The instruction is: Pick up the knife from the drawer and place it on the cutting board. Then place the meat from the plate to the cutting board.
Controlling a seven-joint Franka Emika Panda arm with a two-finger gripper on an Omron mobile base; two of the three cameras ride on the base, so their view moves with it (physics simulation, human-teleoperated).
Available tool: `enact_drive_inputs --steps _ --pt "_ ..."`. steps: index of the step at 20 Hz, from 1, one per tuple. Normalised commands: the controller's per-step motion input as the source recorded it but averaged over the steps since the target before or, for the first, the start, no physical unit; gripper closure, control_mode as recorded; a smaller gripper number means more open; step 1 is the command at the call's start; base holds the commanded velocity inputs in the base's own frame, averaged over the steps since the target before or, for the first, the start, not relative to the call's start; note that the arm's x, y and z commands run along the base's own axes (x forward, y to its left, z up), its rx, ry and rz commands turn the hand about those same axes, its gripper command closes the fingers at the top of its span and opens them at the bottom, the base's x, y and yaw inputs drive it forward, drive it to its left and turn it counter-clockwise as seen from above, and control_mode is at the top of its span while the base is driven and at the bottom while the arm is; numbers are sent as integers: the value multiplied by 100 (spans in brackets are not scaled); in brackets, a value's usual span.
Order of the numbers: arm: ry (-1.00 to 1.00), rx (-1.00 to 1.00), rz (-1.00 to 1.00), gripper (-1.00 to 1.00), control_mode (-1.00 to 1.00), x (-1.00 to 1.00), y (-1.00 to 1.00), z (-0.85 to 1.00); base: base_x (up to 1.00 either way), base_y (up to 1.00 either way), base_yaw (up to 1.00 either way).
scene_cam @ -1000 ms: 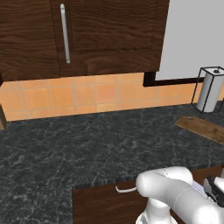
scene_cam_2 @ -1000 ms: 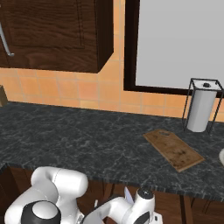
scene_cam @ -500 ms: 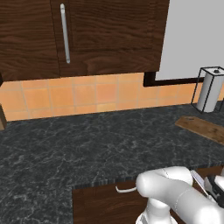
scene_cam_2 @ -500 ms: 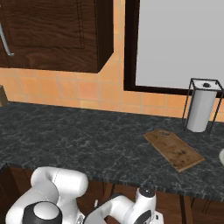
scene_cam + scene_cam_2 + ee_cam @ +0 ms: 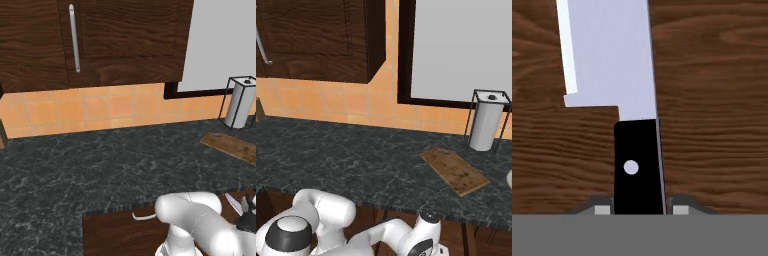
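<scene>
At the bottom centre of the hand view, the two-finger gripper [image 5: 638,210] is clamping the black handle of the silver-bladed chef's knife [image 5: 624,95], held above the brown wooden drawer floor [image 5: 712,100]. Gripped so near the handle's end, the blade is likely risking tipping during lifting. The thin brown wooden cutting board [image 5: 454,170] is waiting at right of centre on the dark speckled counter [image 5: 346,160].

In the hand view the knife [image 5: 629,90] runs off the edge at twelve o'clock, so its tip is cut away; the butt of its black handle is lost at six o'clock, between the jaws; the drawer [image 5: 712,100] floor passes every edge but the bottom, its walls unseen. In the left base view the cutting board [image 5: 231,146] is clipped at three o'clock; a sliver of blade shows low at four o'clock, the rest behind the arm. In the right base view a pale plate [image 5: 509,179] edge at three o'clock is too cropped to judge.
</scene>
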Motion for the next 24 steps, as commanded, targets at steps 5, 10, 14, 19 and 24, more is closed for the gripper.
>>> enact_drive_inputs --steps 5,10,14,19,24 --pt "0 0 0 100 -100 -89 -24 52 0 0 0" --pt "0 0 0 100 -100 -92 -5 78 0 0 0" --pt "-5 0 2 100 -100 -44 0 96 0 0 0" --pt "-13 0 4 100 -100 19 0 100 0 0 0" --pt "-3 0 8 100 -100 85 3 100 0 0 0"
